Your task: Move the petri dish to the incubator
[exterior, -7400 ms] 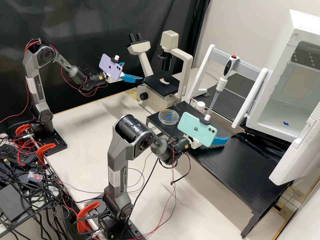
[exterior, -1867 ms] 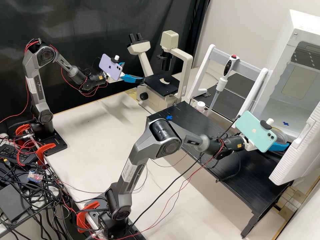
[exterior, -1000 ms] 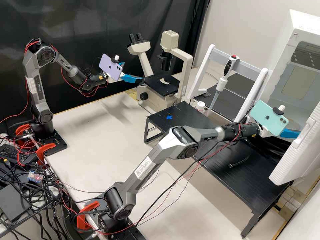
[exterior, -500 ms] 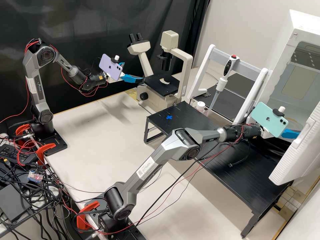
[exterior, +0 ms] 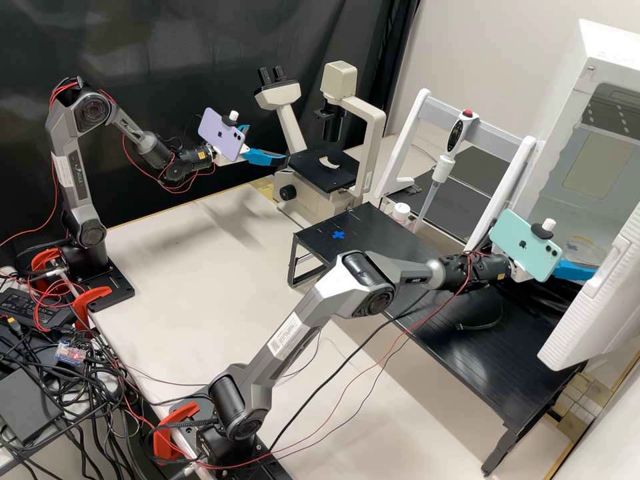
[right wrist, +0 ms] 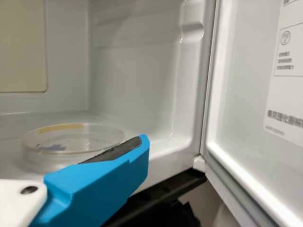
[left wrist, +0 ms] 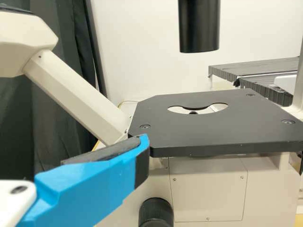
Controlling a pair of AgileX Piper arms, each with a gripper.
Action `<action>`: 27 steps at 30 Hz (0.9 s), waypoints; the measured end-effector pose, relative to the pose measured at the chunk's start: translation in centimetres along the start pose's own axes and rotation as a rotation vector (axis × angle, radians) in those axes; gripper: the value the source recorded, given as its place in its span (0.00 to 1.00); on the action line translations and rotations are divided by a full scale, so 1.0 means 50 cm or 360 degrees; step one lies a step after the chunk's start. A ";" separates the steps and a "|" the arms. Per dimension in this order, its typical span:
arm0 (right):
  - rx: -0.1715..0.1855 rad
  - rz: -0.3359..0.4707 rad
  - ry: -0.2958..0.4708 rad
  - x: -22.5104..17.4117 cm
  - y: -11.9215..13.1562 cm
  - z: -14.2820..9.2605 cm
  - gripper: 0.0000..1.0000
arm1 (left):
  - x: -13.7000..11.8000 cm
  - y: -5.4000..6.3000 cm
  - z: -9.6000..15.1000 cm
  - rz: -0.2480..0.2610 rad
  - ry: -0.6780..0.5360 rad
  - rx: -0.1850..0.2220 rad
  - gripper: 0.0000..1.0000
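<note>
On the incubator door (right wrist: 241,85) I see a printed label (right wrist: 286,54) with lines of characters and a round mark (right wrist: 285,38). Printed stickers (exterior: 287,335) sit on both my arms (exterior: 327,300), a fruit logo (exterior: 523,244) on each phone (exterior: 543,257).

Bright light, soft shadows on the pale tabletop (exterior: 177,267) (and small glints inside the incubator (right wrist: 137,75)).

The petri dish (right wrist: 73,142) lies inside the incubator (exterior: 557,160), right of the pipette (exterior: 441,170) and the microscope (exterior: 325,177).
</note>
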 end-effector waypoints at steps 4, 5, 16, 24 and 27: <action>0.0022 0.0010 0.0002 -0.041 0.009 0.012 1.00 | 0.000 0.000 0.000 0.0000 0.0000 0.0000 1.00; 0.0025 0.0010 -0.0001 -0.047 0.011 0.014 1.00 | 0.000 0.000 0.000 0.0000 0.0000 0.0000 1.00; 0.0087 0.0057 -0.0004 -0.184 0.058 0.068 1.00 | 0.000 0.000 0.000 0.0000 0.0000 0.0000 1.00; 0.0133 0.0090 0.0060 -0.322 0.071 0.090 1.00 | 0.000 0.000 0.000 0.0000 0.0000 0.0000 1.00; 0.0177 0.0141 0.0134 -0.372 0.080 0.083 1.00 | 0.000 0.000 0.000 0.0000 0.0000 0.0000 1.00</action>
